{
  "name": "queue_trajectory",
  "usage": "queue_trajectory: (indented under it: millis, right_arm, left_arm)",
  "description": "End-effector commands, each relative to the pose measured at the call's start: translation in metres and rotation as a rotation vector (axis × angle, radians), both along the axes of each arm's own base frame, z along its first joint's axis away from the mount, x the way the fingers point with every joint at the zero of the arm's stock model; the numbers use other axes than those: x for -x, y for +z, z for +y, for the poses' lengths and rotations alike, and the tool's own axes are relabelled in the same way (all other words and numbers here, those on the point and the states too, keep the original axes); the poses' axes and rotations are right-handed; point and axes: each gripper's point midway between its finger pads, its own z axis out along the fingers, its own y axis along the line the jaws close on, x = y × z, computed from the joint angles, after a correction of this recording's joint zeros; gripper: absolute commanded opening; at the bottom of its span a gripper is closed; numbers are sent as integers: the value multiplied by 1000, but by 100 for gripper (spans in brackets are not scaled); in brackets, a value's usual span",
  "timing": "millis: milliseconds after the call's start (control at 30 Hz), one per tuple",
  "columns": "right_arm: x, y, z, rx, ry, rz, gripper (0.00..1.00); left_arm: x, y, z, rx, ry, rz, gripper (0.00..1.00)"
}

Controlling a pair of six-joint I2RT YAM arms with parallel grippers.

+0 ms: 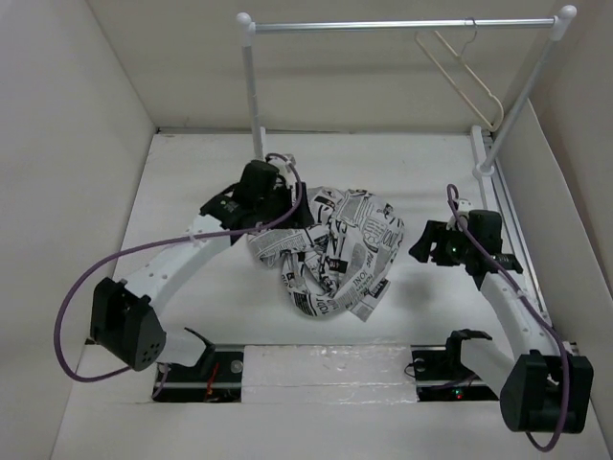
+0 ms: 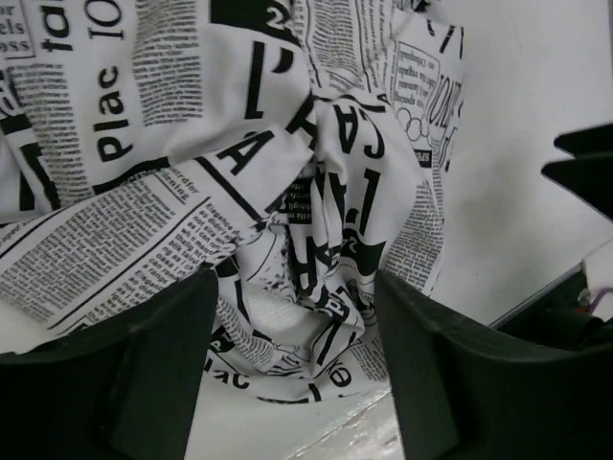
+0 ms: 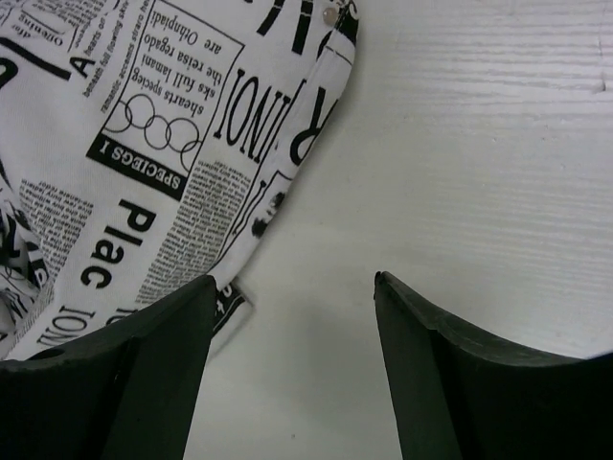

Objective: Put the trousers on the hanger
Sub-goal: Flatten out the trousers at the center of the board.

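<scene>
We cannot tell the legs of the trousers (image 1: 330, 254) apart in the heap; both wrist views crop the cloth.

Soft, matt, creased cloth trousers (image 1: 330, 254), printed black on white. The tabletop (image 3: 498, 144) is matt white-painted wood with faint grain. The rail bar (image 1: 402, 26) is shiny metal. The right gripper (image 3: 292, 278) has matt black plastic fingers (image 3: 479, 383).

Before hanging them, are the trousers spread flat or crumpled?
Crumpled. The trousers lie bunched in a heap of folds on the table.
</scene>
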Motion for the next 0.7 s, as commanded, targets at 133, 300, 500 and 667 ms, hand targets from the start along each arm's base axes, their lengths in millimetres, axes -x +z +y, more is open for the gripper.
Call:
queue_trajectory:
  millis: [133,300,500,667]
  right_arm:
    - [-59,12,6,-93,29,-158,72]
    - [-87,-2,4,-126,-10,-155,71]
    - [-121,-17,9,-157,-42,-152,68]
    - [-133,-33,35,-186,-15,-107,60]
  left_arm:
    - [45,-31,43,-3,207,33,69]
    - [89,-82,59,6,258,167,77]
    - [101,-130,44,24,226,311,80]
    - [92,-149,31,55,235,346,79]
